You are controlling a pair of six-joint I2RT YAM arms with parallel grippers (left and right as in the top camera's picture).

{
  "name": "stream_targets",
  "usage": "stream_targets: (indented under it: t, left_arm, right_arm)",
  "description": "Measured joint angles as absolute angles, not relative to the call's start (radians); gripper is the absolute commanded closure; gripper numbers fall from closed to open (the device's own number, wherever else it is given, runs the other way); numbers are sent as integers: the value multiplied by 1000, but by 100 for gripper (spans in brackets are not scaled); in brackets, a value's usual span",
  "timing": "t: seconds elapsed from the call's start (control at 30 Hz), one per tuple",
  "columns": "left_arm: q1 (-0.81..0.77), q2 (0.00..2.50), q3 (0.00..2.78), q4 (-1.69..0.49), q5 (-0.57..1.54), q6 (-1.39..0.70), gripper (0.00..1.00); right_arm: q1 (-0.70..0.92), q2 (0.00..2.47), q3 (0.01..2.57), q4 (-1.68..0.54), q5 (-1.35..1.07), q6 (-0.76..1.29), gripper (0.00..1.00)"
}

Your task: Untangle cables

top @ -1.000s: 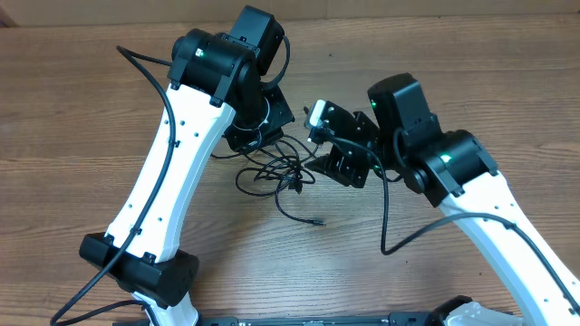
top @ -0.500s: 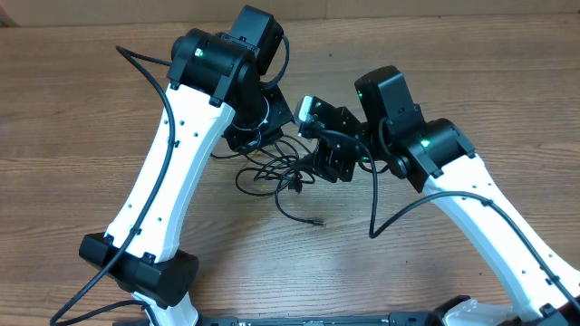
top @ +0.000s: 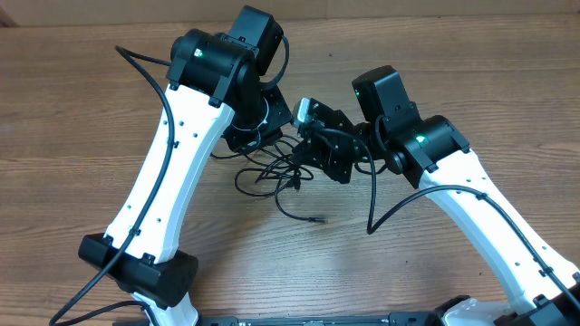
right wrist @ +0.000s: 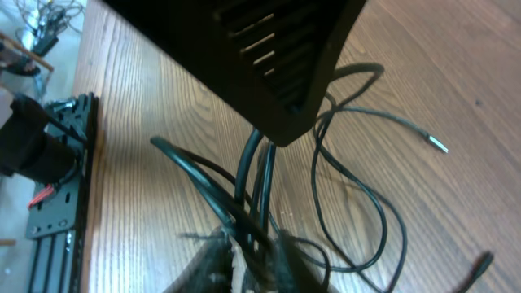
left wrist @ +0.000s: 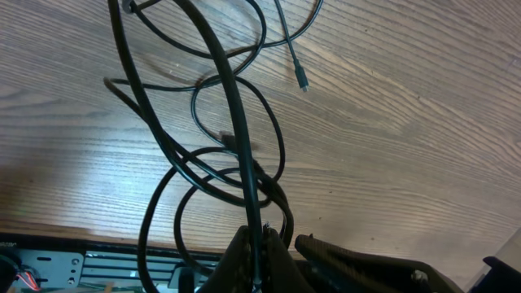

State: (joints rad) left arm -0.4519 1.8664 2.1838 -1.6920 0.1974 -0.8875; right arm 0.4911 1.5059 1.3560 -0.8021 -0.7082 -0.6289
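So the thin black rubbery cables (top: 276, 174) are bunched in a loose knot about mid-surface, a bit toward the far side. One tail trails off to the near side and ends in a small plug (top: 317, 220). A few loops lie flat on the brown wood-grain surface (top: 91, 136), and the rest rise up toward the hands.

The left hand (left wrist: 259, 259) has its jaws pinched tight on a couple of strands at the far-left edge of the bunch. The right hand (right wrist: 244, 264) is right in on the tangle's right side, jaws narrow with several strands running between them. That view is blurry, so I can't tell if it's actually biting down or just close around them.

My guess on handling: these weigh next to nothing and are totally floppy, so they'll drag along rather than hold a shape. The smooth jacket could also slide through a light pinch. I'd grab a single strand near the knot, or just behind a plug, not a whole bundle. Pull on a bundle and the knot probably cinches tighter.
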Motion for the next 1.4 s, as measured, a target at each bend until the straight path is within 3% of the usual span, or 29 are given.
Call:
stream_targets:
  t: [0.1,0.2,0.37,0.5,0.7,1.07,1.4]
  left_arm:
    - [-451,1865,2184,-1694,202,-888,96]
    - [-451,1864,2184,-1694,210,-888,96]
    - [-450,1864,2184,-1694,230,-887,96]
    - [-449,1864,2184,-1694,257,-885,96]
    - [-449,1861,2184,-1694,273,-884,96]
    - [-450,1861,2184,-1694,271,-884,96]
    - [-452,1861,2184,-1693,125,-884,95]
  right_arm:
    - [490,1506,1356,-802,-721,-628,48]
    - [490,1506,1356,-803,-728,-628,50]
    - [488,1506,1356,-802,-737,-630,64]
    - [484,1506,1356,-807,-762,-643,83]
    - [484,1506,1356,-825,-790,-659,95]
    - [484,1506,1356,-846,-808,-661,96]
    - [487,1505,1356,-815,-807,-597,96]
